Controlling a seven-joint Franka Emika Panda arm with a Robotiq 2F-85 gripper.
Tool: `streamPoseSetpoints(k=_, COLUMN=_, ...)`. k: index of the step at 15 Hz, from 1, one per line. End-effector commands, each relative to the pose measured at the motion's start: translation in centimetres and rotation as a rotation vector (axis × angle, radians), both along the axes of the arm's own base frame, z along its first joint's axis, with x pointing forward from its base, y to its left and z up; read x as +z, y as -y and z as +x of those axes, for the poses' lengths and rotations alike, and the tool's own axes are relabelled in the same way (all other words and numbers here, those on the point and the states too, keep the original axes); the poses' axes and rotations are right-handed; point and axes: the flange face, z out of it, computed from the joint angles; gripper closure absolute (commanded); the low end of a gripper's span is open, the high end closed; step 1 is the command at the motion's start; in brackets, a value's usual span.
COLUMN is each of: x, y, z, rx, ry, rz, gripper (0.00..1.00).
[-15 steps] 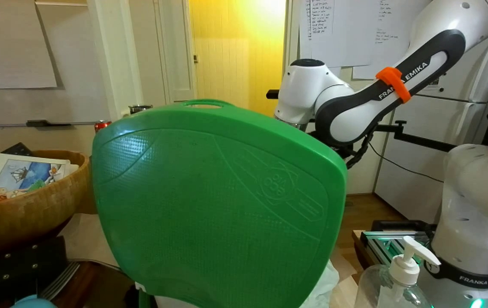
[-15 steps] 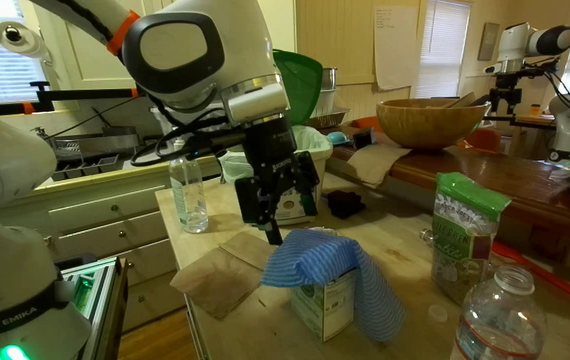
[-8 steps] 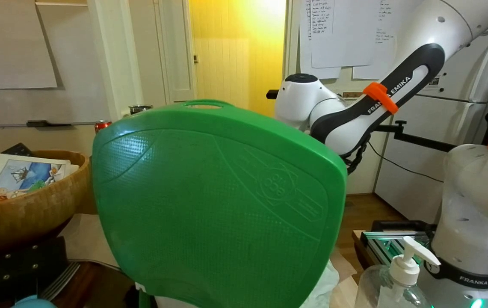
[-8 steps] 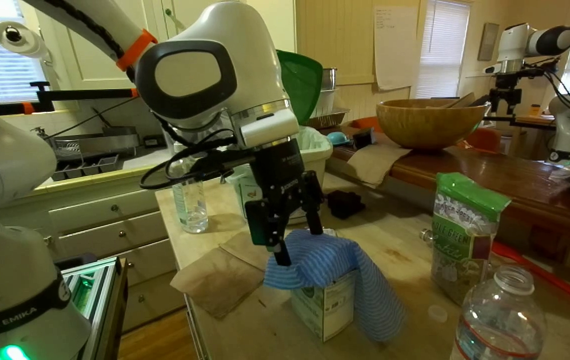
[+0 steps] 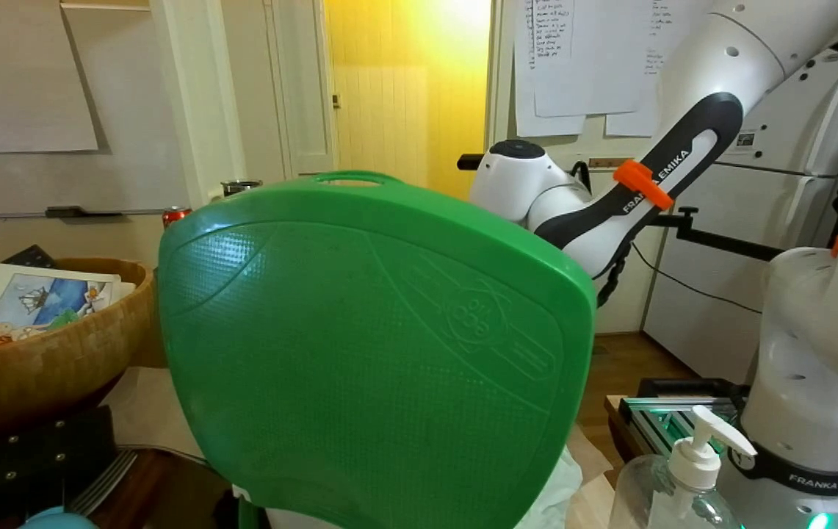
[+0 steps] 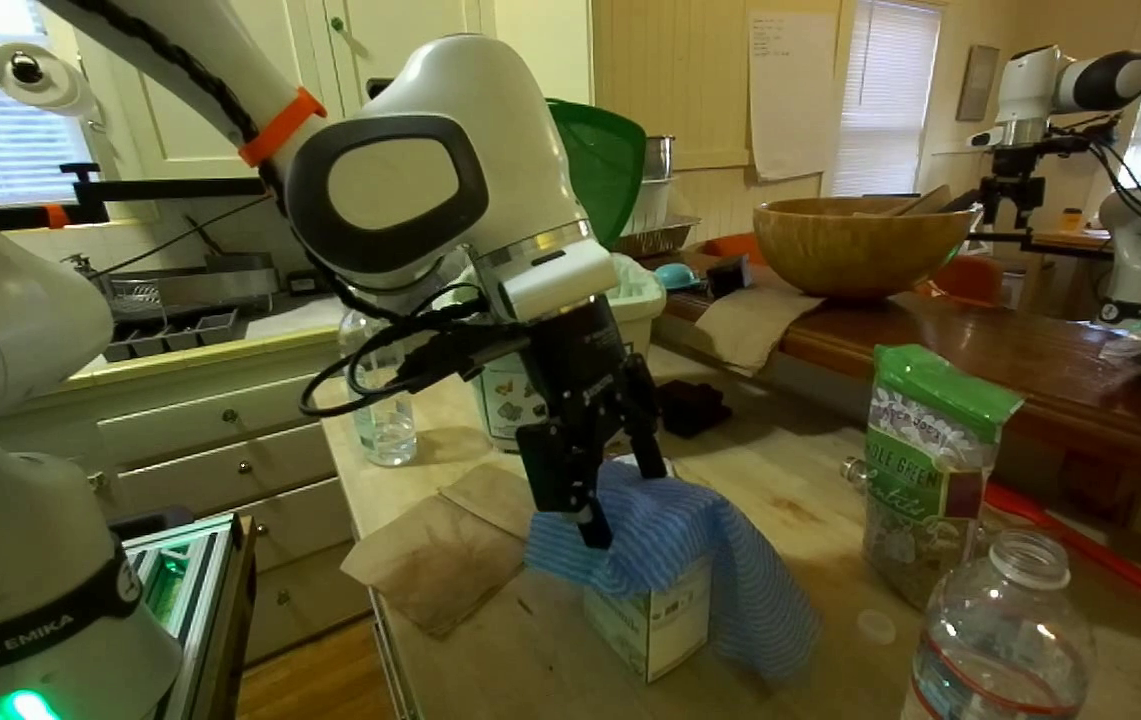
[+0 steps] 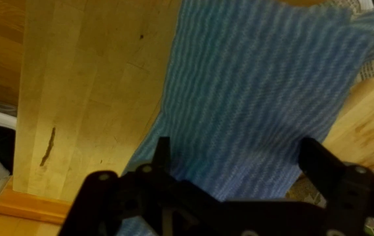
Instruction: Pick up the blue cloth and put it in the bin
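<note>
Step in hand, judged: lining up the pick. Blue cloth [image 6: 675, 535] draped over box [image 6: 650, 628]. Claw [image 6: 625, 502] spread, gripping nothing, astride cloth at box top. Bin [image 6: 513, 402] beyond box. Next, likely: clench, lift off box.

Wrist view's kinda dim and soft: the striped blue cloth [image 7: 255, 82] looks fuzzy, and the gripper fingers [image 7: 319, 162] are basically out-of-focus black shapes. In an exterior view the yellow paneling [image 5: 404, 132] blows out up top and glare hits the green bin lid [image 5: 367, 330]. Bright light comes through the window blinds [image 6: 885, 95] too.
</note>
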Motion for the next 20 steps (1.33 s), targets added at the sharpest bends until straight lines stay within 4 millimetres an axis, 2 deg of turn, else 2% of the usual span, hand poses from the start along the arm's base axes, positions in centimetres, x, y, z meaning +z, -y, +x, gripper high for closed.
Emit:
streamPoseSetpoints(k=1, x=-1.6, y=-0.2, z=0.1, rx=0.016, ry=0.018, rz=0.007, gripper=0.00)
streamPoseSetpoints(k=9, x=-2.0, y=-0.7, z=0.1, rx=0.118, ry=-0.011, rz=0.037, gripper=0.00)
streamPoseSetpoints(k=13, x=0.2, y=-0.7, z=-0.5, rx=0.235, ry=-0.055, rz=0.036, gripper=0.00)
streamPoseSetpoints(k=16, x=2.1, y=0.0, z=-1.1, rx=0.281, ry=-0.099, rz=-0.007, gripper=0.00)
streamPoseSetpoints(k=20, x=3.0, y=1.2, z=-1.9, rx=0.278, ry=-0.123, rz=-0.035, gripper=0.00)
